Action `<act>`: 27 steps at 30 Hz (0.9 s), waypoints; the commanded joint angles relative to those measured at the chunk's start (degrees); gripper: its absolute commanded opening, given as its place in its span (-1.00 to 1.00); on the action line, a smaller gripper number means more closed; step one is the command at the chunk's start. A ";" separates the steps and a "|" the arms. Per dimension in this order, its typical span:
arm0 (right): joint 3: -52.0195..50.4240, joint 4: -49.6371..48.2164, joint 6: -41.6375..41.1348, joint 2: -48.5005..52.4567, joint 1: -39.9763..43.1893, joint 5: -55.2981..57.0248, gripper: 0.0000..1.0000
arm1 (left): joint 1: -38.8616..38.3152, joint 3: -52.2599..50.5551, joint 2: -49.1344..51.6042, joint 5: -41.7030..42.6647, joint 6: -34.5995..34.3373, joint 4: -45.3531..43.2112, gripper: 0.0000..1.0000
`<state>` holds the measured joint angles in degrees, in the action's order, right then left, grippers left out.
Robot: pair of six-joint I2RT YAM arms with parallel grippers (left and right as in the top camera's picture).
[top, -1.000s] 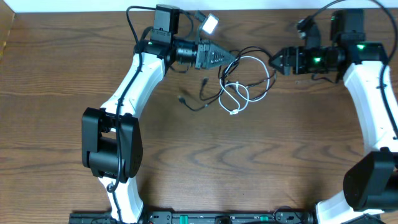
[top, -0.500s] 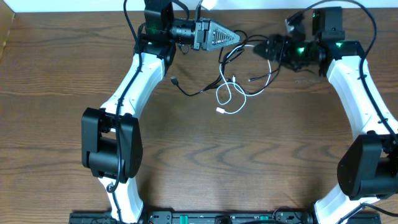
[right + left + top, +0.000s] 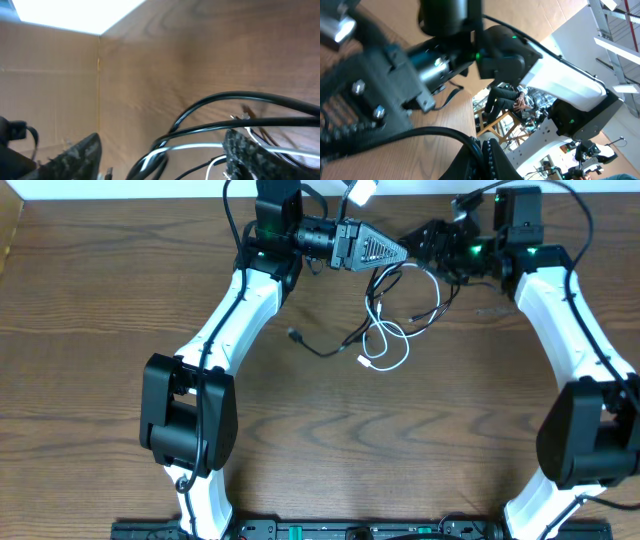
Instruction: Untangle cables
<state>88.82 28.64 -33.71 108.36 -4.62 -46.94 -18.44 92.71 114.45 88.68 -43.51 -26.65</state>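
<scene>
The black cable point(image 3: 330, 350) and the white cable point(image 3: 388, 332) hang tangled above the far middle of the table. The black plug end point(image 3: 293, 333) is at the left and the white plug end point(image 3: 365, 361) at the bottom of the loops. My left gripper point(image 3: 398, 252) is shut on the black cable, as the left wrist view point(image 3: 482, 150) shows. My right gripper point(image 3: 418, 242) faces it closely and is open. In the right wrist view its fingers point(image 3: 160, 155) stand wide apart, with strands of the black cable point(image 3: 240, 97) and the white cable point(image 3: 200, 146) between them.
Thicker black wires point(image 3: 222, 205) run to both arms at the table's far edge. A cardboard wall point(image 3: 45, 85) stands to the left. The wooden table point(image 3: 330, 440) stretches toward the near side.
Both grippers have moved toward the far edge and closer together. The left gripper has shifted right with the black cable, and the cable loops have been drawn up and to the right.
</scene>
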 commanded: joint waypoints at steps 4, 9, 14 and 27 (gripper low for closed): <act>-0.11 10.12 11.61 3.34 -0.90 3.56 -0.21 | 0.24 0.94 -1.18 1.36 0.13 0.33 -0.84; -0.13 14.71 13.77 3.45 -1.22 13.07 -0.44 | 0.24 0.94 -1.18 1.33 -0.11 3.02 -0.84; -0.13 14.69 14.51 3.45 -1.20 15.80 -0.49 | 0.24 0.94 -1.18 1.33 -0.74 7.06 -0.84; -0.13 21.14 11.04 3.45 2.05 26.01 -0.38 | -2.19 -2.78 -1.05 -18.88 15.41 41.42 -0.85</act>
<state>88.73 47.92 -21.96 111.26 -3.95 -25.34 -19.59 91.57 114.45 83.11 -37.08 5.82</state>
